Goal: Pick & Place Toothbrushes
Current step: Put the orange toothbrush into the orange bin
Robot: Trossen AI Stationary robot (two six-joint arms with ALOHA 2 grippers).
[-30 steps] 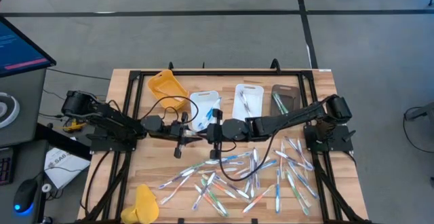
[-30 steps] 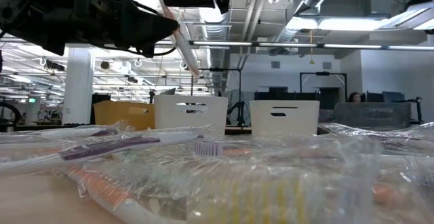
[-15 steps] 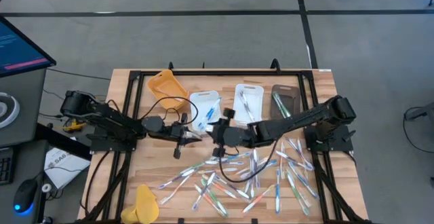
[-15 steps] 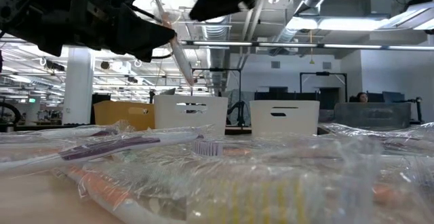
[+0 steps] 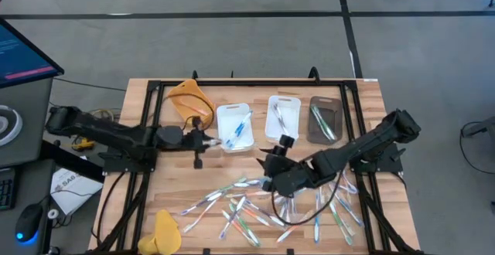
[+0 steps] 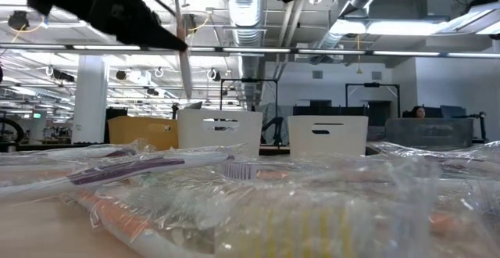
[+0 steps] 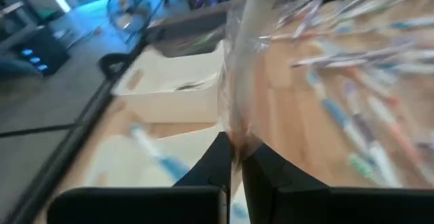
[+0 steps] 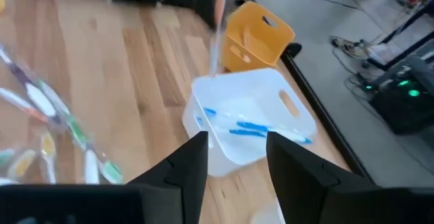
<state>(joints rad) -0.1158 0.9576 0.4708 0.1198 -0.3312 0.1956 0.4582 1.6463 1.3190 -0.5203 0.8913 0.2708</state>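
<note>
Low view: wrapped toothbrushes (image 6: 148, 168) lie nearest on the table (image 5: 363, 93), trays behind. High view shows right gripper (image 5: 268, 179), fingers apart, empty, over the loose pile (image 5: 263, 205). Left gripper (image 5: 210, 140) is clamped on a wrapped toothbrush (image 7: 247, 54) at the edge of the white tray (image 5: 236, 112) holding blue brushes; left wrist view confirms the pinch.

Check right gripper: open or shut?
Open. In its wrist view the right gripper shows a clear gap between its fingers, nothing held, facing the white tray with blue toothbrushes.
</note>
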